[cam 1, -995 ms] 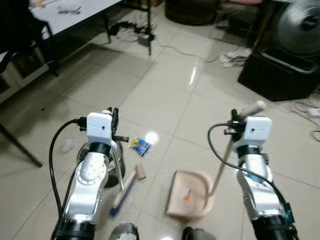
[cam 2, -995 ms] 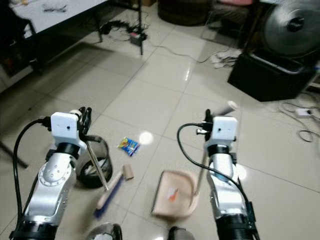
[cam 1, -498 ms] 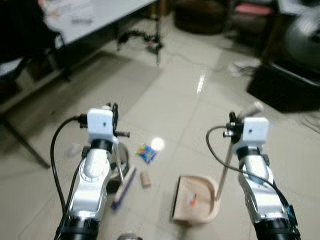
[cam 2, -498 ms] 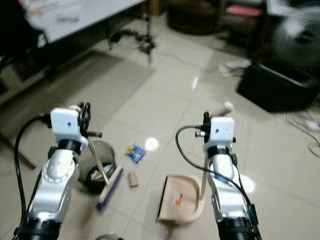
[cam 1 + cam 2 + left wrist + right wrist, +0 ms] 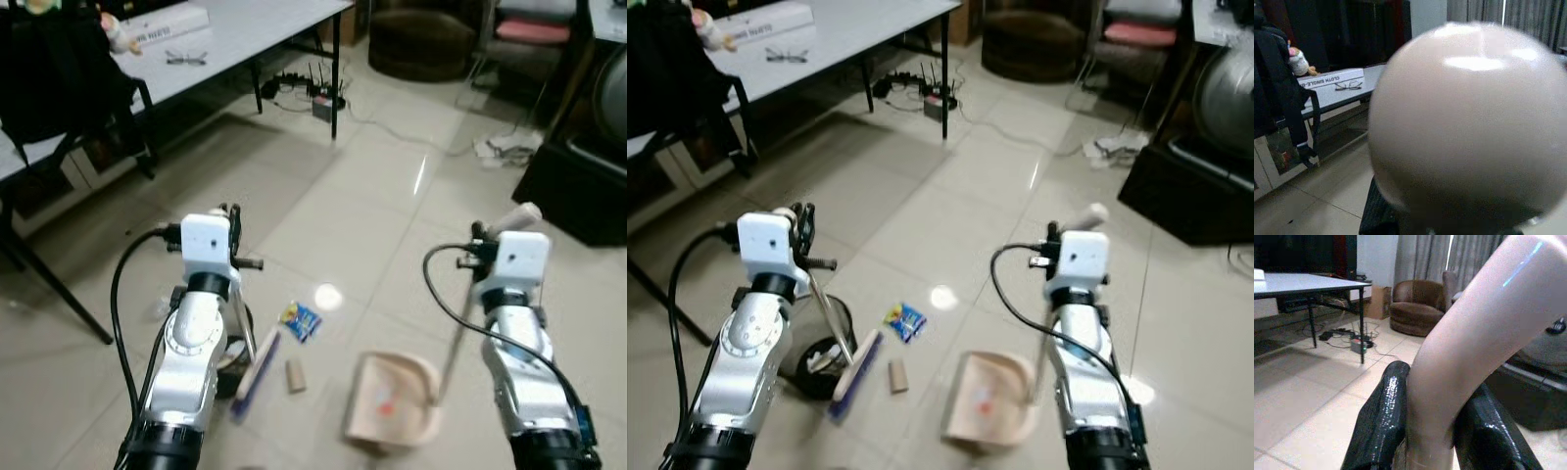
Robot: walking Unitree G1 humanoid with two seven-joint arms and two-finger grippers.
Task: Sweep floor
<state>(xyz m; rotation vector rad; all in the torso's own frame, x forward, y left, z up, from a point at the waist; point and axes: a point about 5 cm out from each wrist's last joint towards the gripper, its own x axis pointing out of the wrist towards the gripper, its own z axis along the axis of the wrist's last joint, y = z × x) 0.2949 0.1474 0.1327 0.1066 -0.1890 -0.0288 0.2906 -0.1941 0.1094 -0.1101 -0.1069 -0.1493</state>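
My left gripper (image 5: pixel 230 211) is shut on the beige broom handle (image 5: pixel 1469 122), whose rounded end sits close to the left wrist camera. The broom head (image 5: pixel 255 360), with blue bristles, rests on the tiled floor. Just right of it lie a small brown cylinder (image 5: pixel 294 375) and a blue-and-yellow wrapper (image 5: pixel 301 320). My right gripper (image 5: pixel 1432 431) is shut on the dustpan's upright beige handle (image 5: pixel 1469 333), one black finger (image 5: pixel 1381 426) on each side. The beige dustpan (image 5: pixel 392 401) lies on the floor to the right of the litter, with a small orange scrap in it.
A black bin (image 5: pixel 823 357) stands behind my left arm. A white table (image 5: pixel 245 29) with a black bag (image 5: pixel 59 78) hanging nearby stands at the far left. Cables and a power strip (image 5: pixel 313 98) lie beyond. A brown armchair (image 5: pixel 421 39) and a black box (image 5: pixel 578 186) stand at the far right.
The whole view has shifted, so the camera has moved. The broom head now lies a little farther from the brown cylinder. Both grippers keep hold of their handles.
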